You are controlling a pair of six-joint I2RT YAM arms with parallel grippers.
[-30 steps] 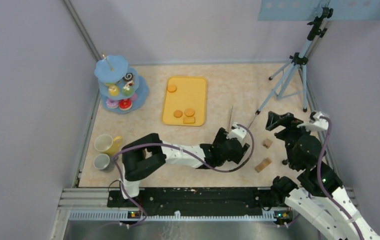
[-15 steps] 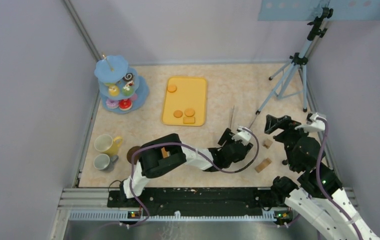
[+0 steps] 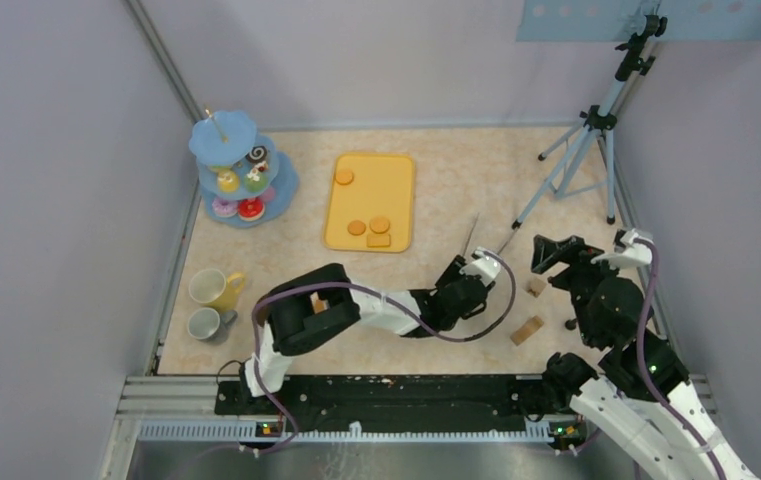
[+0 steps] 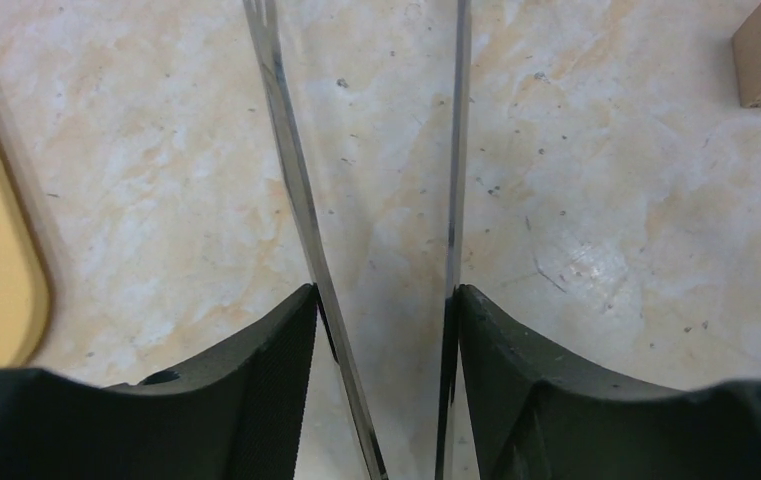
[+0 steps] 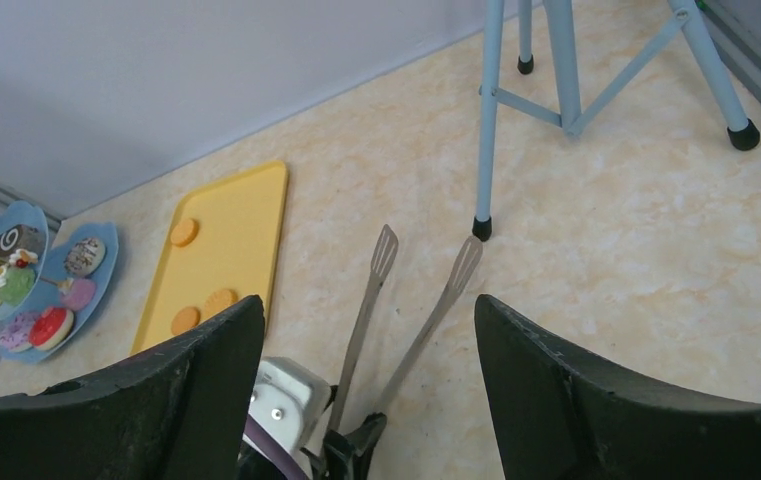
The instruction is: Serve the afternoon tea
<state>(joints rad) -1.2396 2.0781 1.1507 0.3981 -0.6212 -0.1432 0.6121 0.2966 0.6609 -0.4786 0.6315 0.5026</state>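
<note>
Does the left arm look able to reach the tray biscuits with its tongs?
Probably yes: the left pincer grips the tongs beside the tray, and only bare table lies between their tips and the biscuits.

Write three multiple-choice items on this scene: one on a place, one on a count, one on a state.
1. Relative to the yellow tray, the blue tiered stand stands:
A. on its right
B. on top of it
C. on its left

2. How many mugs are on the table?
A. one
B. two
C. four

3. The left gripper is:
A. shut on the tongs
B. open and empty
C. shut on a mug

Answers:
1. C: the top view shows the stand by the left wall, with the tray further right.
2. B: one yellow and one grey-white, side by side at the left edge.
3. A: in the left wrist view both tong arms lie against the inner faces of its fingers.
</note>
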